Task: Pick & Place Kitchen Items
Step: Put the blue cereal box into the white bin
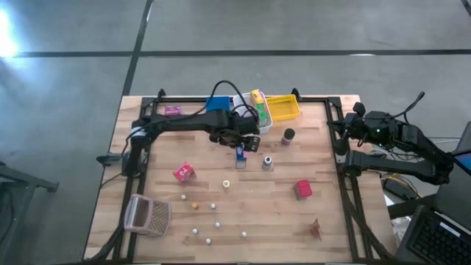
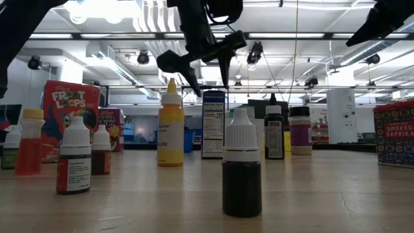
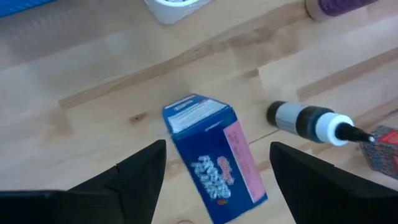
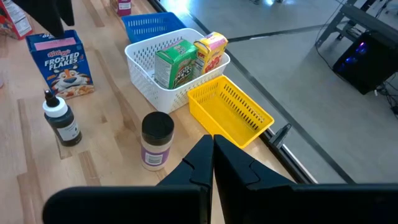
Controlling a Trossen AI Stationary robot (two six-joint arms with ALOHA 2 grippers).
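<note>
the blue frosted flakes box stands upright on the wooden table, a little far of the table's middle, its pink panel showing along one side in the left wrist view. the left gripper hangs just above it, fingers spread wide on either side of the box and not touching it; in the low view the same gripper sits above the box with a clear gap.

just right of the box stands a small dark dropper bottle with a white cap. farther right and toward the far side is a purple-labelled jar with a dark lid.

at the far edge sit three bins: a blue bin on the left, a white bin in the middle holding a green box and a yellow-red box, and a yellow bin on the right.

nearer on the table, a fruit loops box lies to the left, a red box to the right, and small bottles with white and yellowish caps are scattered along the near side. a pinkish mesh basket lies on its side at the near left corner.

the right gripper waits over the table's right edge, fingers pressed together and holding nothing.
</note>
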